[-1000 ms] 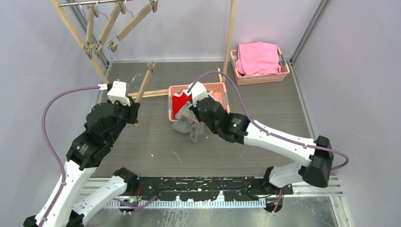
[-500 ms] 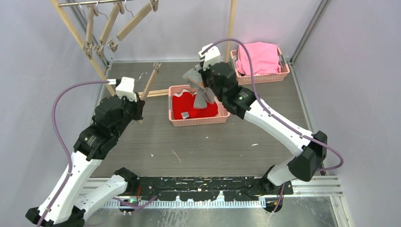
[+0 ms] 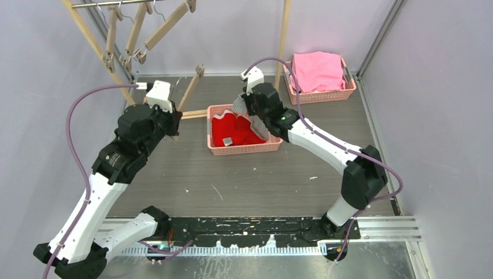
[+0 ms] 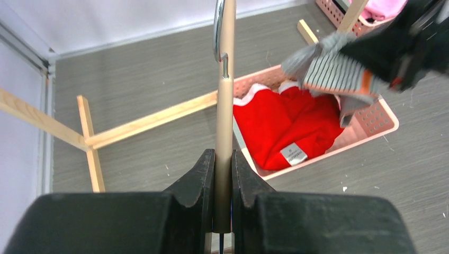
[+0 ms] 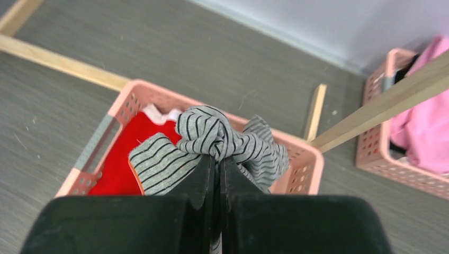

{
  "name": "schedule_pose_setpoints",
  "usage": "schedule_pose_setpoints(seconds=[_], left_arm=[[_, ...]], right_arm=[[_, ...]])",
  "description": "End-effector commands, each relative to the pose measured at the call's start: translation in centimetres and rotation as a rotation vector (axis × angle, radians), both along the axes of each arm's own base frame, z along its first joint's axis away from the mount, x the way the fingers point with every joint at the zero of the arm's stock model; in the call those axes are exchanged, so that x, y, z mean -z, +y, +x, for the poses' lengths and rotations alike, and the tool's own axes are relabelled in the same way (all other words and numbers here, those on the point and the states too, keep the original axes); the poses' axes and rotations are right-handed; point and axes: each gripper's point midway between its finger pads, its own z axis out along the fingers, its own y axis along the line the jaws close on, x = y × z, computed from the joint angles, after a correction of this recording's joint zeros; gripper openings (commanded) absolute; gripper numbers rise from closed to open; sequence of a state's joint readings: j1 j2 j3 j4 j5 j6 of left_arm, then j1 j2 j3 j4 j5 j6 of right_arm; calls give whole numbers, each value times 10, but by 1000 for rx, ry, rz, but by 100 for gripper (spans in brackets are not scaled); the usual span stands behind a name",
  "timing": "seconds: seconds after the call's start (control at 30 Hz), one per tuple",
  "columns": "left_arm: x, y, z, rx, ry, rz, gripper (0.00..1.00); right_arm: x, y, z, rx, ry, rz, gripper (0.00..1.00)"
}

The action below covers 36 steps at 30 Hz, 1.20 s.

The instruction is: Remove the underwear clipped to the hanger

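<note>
Where the right pincer (image 5: 217,157) clamps, the striped briefs (image 5: 210,131) bunch.

Wooden post (image 5: 381,100) near right gripper (image 5: 216,156)

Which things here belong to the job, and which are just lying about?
Job: striped briefs, pinched in the right gripper; red briefs in the near basket; hanger, clamped in the left gripper.
Lying about: pink cloth in the far basket; spare hangers on the rack.
</note>
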State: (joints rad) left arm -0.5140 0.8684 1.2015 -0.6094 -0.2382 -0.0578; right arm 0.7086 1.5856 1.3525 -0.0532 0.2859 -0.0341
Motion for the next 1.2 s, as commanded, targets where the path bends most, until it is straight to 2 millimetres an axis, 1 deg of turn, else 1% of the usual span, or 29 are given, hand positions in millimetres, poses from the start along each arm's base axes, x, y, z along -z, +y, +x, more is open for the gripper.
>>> schedule_pose_setpoints(seconds=[0.0, 0.1, 0.13, 0.17, 0.2, 0.23, 0.27, 0.33, 0.43, 0.5, 0.53, 0.6, 0.77, 0.87, 0.97, 1.07, 1.17], left_arm=[[-66, -7, 15, 19, -167, -29, 0], [-86, -12, 23, 32, -188, -16, 0], [-94, -14, 26, 36, -200, -13, 0], [-100, -15, 29, 39, -208, -6, 0], [-108, -16, 32, 41, -223, 1, 0], [-114, -17, 36, 37, -231, 12, 0], [-125, -15, 39, 24, -249, 23, 0], [-132, -12, 54, -15, -253, 64, 0], [-139, -9, 78, -55, -254, 88, 0], [-139, -13, 95, -64, -246, 80, 0], [-141, -15, 100, -64, -254, 74, 0], [-149, -17, 107, -68, -279, 66, 0], [-170, -12, 122, -93, -324, 41, 0], [-184, -6, 124, -110, -357, 22, 0], [-194, -2, 120, -118, -383, -2, 0], [-203, 4, 118, -133, -406, -19, 0], [-207, 10, 121, -148, -417, -27, 0]], right_arm=[[9, 18, 12, -29, 3, 85, 1], [33, 31, 17, -68, 62, 74, 1], [46, 34, 19, -73, 94, 61, 3], [50, 36, 18, -78, 114, 54, 20], [59, 37, 17, -84, 138, 44, 45], [65, 39, 15, -94, 153, 38, 52], [69, 39, 13, -102, 163, 37, 55], [70, 37, 8, -105, 163, 50, 62], [65, 33, -4, -128, 153, 77, 63], [62, 28, -13, -135, 140, 88, 62], [61, 24, -16, -134, 134, 91, 62], [60, 18, -23, -132, 130, 88, 62], [64, 5, -39, -138, 123, 70, 60], [67, 2, -44, -139, 126, 64, 60], [71, 1, -47, -137, 136, 59, 60], [74, 2, -49, -142, 142, 56, 60], [75, 5, -53, -152, 145, 53, 61]])
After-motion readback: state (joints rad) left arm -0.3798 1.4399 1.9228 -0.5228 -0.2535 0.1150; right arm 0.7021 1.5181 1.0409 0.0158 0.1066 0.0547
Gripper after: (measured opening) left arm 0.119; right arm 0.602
